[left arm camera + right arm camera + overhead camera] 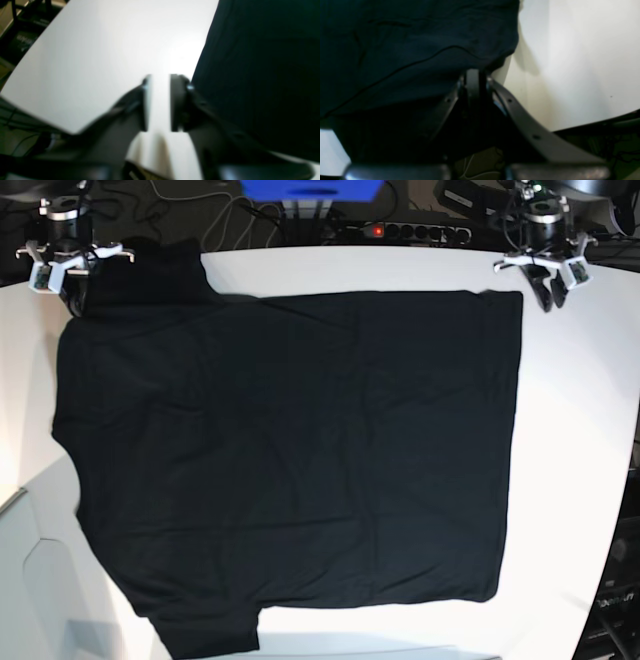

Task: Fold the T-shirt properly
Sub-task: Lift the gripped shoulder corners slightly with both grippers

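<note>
The black T-shirt lies spread flat on the white table, sleeves toward the left of the base view. My right gripper is at the far-left corner, at the sleeve. In the right wrist view the right gripper is shut on the edge of the shirt, which hangs slightly lifted and casts a shadow. My left gripper is at the shirt's far-right corner. In the left wrist view the left gripper is open and empty over bare table, just beside the shirt's edge.
A power strip, a blue box and cables lie behind the table's far edge. The table's corner shows near the left gripper. Bare table lies beside the right gripper.
</note>
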`<state>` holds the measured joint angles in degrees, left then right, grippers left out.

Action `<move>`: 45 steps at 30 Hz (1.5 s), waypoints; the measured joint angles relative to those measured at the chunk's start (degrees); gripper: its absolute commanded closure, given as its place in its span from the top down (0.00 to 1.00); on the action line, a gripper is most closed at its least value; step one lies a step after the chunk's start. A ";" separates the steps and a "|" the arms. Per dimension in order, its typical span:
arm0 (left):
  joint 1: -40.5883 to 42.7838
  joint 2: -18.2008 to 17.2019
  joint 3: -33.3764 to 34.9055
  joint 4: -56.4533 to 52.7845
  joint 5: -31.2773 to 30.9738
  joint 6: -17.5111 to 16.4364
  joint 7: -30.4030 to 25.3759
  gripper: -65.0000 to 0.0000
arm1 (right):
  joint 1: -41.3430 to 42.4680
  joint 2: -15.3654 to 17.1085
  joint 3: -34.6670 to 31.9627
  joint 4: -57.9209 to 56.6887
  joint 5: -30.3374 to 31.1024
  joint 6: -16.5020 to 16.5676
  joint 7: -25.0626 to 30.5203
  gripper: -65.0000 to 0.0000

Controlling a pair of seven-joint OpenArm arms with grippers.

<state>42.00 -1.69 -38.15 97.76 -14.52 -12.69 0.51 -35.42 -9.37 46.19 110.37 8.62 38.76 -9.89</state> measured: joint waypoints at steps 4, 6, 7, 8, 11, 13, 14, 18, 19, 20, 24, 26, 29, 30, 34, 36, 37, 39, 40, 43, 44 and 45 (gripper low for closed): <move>-2.40 0.13 -0.42 -0.37 0.09 0.04 9.16 0.54 | 0.48 -0.02 -0.09 0.00 -0.07 -0.02 -0.24 0.00; -4.87 0.04 -0.44 -0.37 0.07 0.20 12.79 0.55 | 1.11 -0.02 -0.09 0.00 -0.02 -0.02 -0.11 0.00; -5.90 0.00 -0.44 -0.52 -0.02 -0.04 13.66 0.55 | 1.20 -0.02 -0.09 0.00 -0.02 -0.02 -0.13 0.00; -6.82 -0.15 -0.35 -0.72 -0.11 -0.24 14.99 0.55 | 1.22 0.00 -0.09 0.00 -0.04 0.00 -0.17 0.00; -7.28 0.00 -0.17 -0.92 -0.07 -0.20 15.82 0.55 | 1.14 -0.02 -0.09 0.00 -0.04 0.00 -0.20 0.00; -7.26 0.13 -0.02 -1.05 0.09 -0.13 16.09 0.55 | 1.09 -0.02 -0.09 0.00 -0.04 0.00 -0.20 0.00; -7.28 0.07 0.59 -1.05 0.09 0.00 15.98 0.55 | 1.09 -0.02 -0.09 0.00 -0.04 0.00 -0.20 0.00; -6.67 -0.02 2.29 -1.31 0.02 -0.37 15.78 0.55 | 1.09 -0.02 -0.09 0.00 -0.04 0.00 -0.20 0.00; -6.45 -0.13 2.62 -1.92 0.07 -0.39 15.56 0.55 | 1.09 0.00 -0.09 0.00 -0.04 0.00 -0.20 0.00; -6.14 -0.28 2.89 -2.60 0.09 -0.39 15.89 0.55 | 1.09 0.00 -0.09 0.00 -0.04 0.00 -0.20 0.00; -5.77 0.07 3.41 -3.39 0.17 -4.81 15.34 0.54 | 1.09 -0.02 -0.09 0.00 -0.04 0.00 -0.20 0.00; -5.84 -0.02 3.43 -4.72 -0.13 -6.01 13.53 0.54 | 1.09 -0.02 -0.09 0.00 -0.11 -0.02 -0.22 0.00; -5.79 -0.07 3.43 -5.64 -0.35 -6.23 12.70 0.54 | 1.16 0.00 -0.09 0.00 -0.09 0.00 -0.20 0.00; -5.79 -0.07 3.43 -5.64 -0.35 -6.21 12.68 0.51 | 1.09 0.00 -0.09 0.00 -0.24 0.00 -0.20 0.00; -5.68 -0.22 3.15 -5.79 -0.46 -6.21 12.74 0.23 | 1.09 0.00 -0.09 0.00 -0.24 0.00 -0.20 0.00; -5.68 -0.20 3.10 -5.90 -0.52 -6.21 12.72 0.10 | 1.07 -0.02 -0.09 0.00 -0.24 0.00 -0.22 0.00; -5.68 -0.20 3.13 -5.84 -0.55 -6.21 12.76 0.05 | 1.09 0.00 -0.09 0.00 -0.22 0.00 -0.20 0.00; -5.66 -0.17 3.13 -5.40 -0.50 -6.21 13.25 0.00 | 1.09 0.00 -0.09 0.00 -0.24 0.00 -0.20 0.00; -5.66 -0.17 3.13 -5.09 -0.46 -6.21 13.73 0.00 | 1.09 0.00 -0.09 0.00 -0.24 0.00 -0.22 0.00; -4.48 0.17 2.36 -3.32 -0.26 -6.62 15.28 0.00 | 1.11 -0.02 -0.09 0.00 -0.24 0.00 -0.20 0.00; -4.26 0.39 1.46 -2.56 0.15 -6.64 16.22 0.00 | 1.11 0.00 -0.09 0.00 -0.22 0.00 -0.20 0.00; -4.04 0.76 0.57 -1.60 0.22 -6.56 16.20 0.00 | 1.20 -0.02 -0.09 0.00 -0.22 0.00 -0.20 0.00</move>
<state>37.95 -0.93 -37.58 96.16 -14.31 -19.25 16.71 -34.22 -9.39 46.11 110.37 8.40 38.76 -10.09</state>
